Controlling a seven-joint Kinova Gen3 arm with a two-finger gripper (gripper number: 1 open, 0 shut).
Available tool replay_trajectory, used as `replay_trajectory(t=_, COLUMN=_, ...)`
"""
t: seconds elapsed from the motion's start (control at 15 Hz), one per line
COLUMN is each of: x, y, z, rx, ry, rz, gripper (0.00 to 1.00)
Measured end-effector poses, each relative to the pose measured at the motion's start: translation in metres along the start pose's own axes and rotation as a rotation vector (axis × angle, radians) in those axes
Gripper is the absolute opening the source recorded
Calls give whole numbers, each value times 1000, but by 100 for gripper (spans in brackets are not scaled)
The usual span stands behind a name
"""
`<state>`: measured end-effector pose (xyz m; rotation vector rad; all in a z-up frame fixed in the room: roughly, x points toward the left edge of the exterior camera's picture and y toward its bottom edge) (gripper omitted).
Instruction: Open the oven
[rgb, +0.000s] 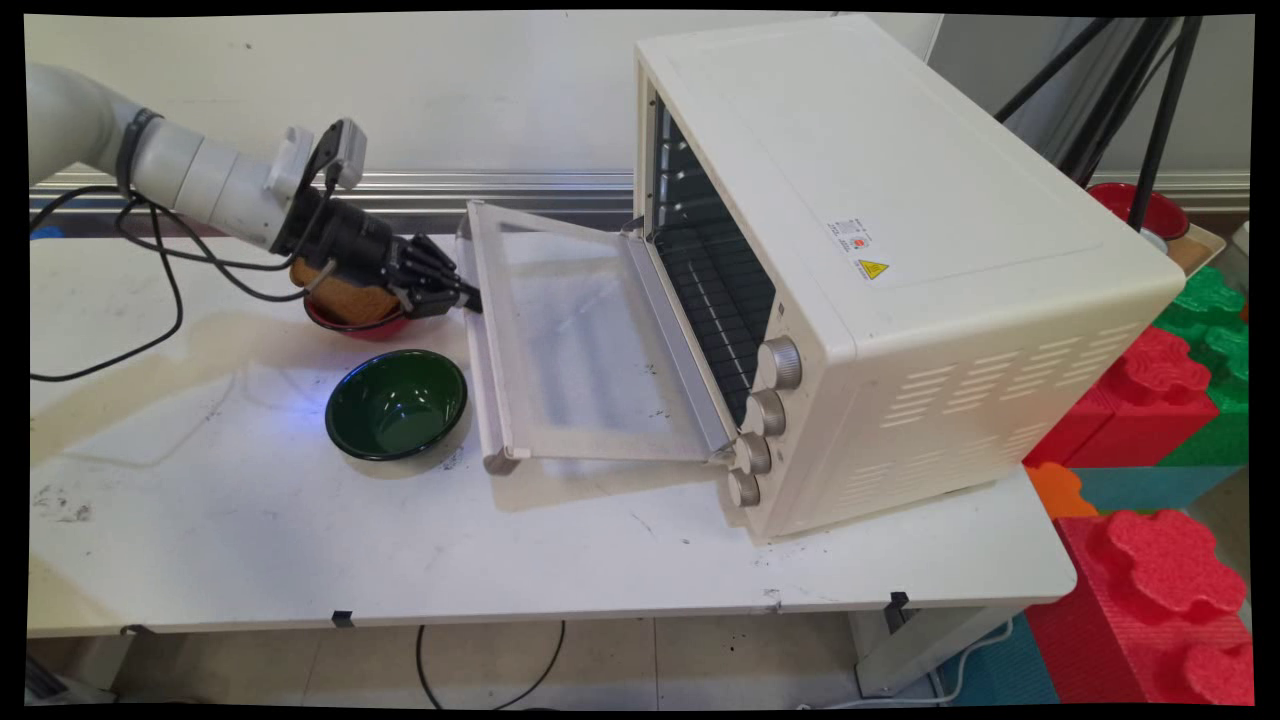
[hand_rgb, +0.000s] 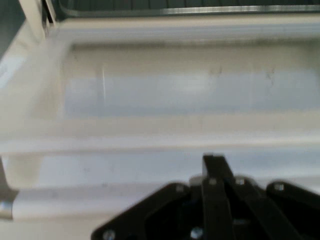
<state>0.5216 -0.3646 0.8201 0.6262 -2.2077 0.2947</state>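
The white arm reaches in from nine o'clock, low over the bench (rgb: 250, 520), and its black gripper (rgb: 468, 296) points toward three o'clock at the outer edge of the oven door (rgb: 580, 340). The fingers (hand_rgb: 212, 172) are clenched together into a single narrow tip with nothing between them, and that tip sits right at the door's handle rail (rgb: 478, 330); whether it actually touches the rail I cannot tell. From the hand view, the closed tip rises at six o'clock with the door's pale frame and glass pane spread across the view above it.

The cream toaster oven (rgb: 900, 250) stands on the bench at three o'clock, its door swung down nearly flat toward nine o'clock, the dark racks showing inside and four knobs (rgb: 765, 415) in a column by the door's hinge end.

Directly beneath the wrist, a red bowl (rgb: 355, 325) holds something brown (rgb: 345, 295), partly hidden by the gripper. A green bowl (rgb: 396, 404) sits just beside it at six o'clock, close to the door's near corner. Black cables (rgb: 160, 260) droop from the arm onto the bench.
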Motion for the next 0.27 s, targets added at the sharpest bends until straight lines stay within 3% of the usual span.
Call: replay_trajectory(t=0.27, x=-13, y=-1, z=-2, rx=9, ry=-10, rz=-19, gripper=0)
